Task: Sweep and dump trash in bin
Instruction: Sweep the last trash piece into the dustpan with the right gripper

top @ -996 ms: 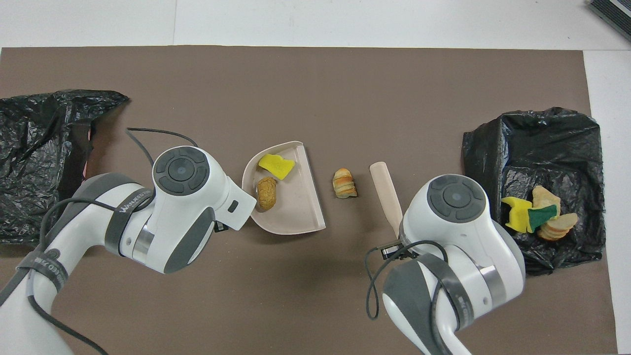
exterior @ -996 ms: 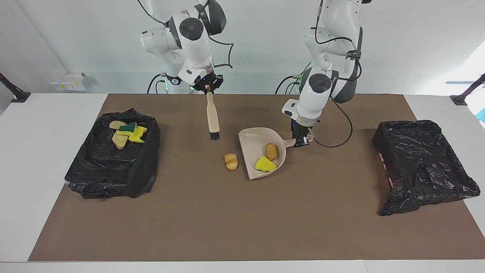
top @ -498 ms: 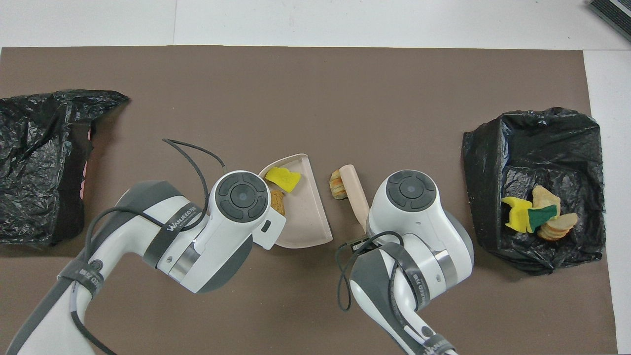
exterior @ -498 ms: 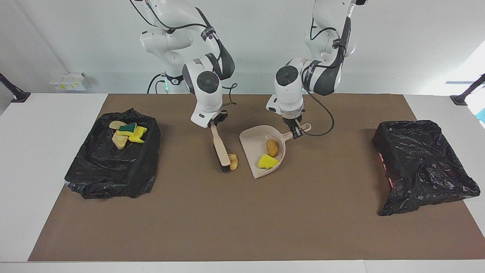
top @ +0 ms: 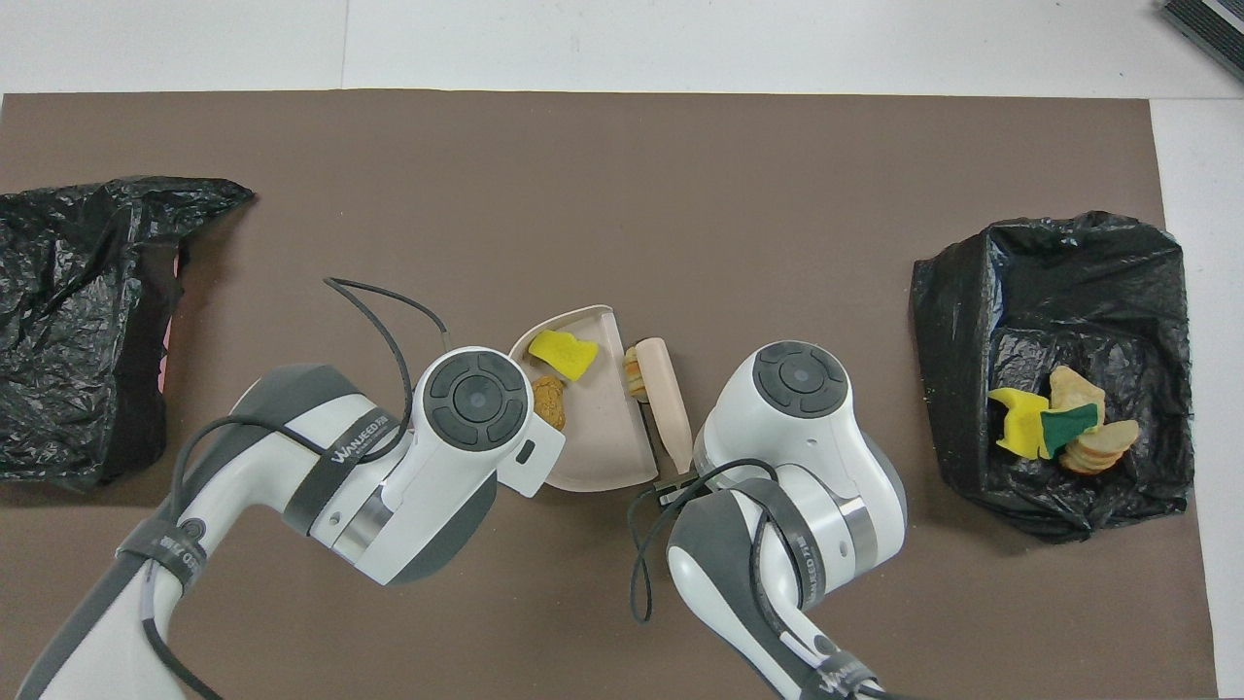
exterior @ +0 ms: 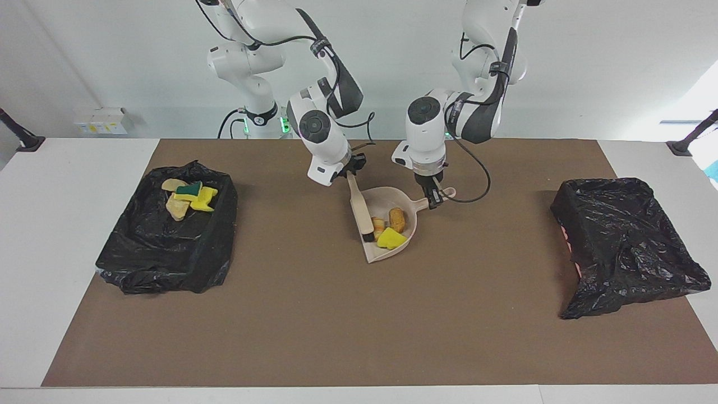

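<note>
Beige brush (exterior: 359, 209) clamped in right claw (exterior: 349, 170) | dustpan (exterior: 399, 243) handle in left claw (exterior: 433, 197)

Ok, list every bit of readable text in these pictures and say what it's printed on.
"WANJEED": white lettering on the dark band of the left arm; the letters after it are too blurred to read.
Lettering on the right arm band: cut off and too small to read.
Wall box labels: too small to read.

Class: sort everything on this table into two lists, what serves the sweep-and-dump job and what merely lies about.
In use: brush, dustpan, three scraps in it, bin holding four scraps, right pincer, left pincer.

Idle: second black-bagged bin, white box.
</note>
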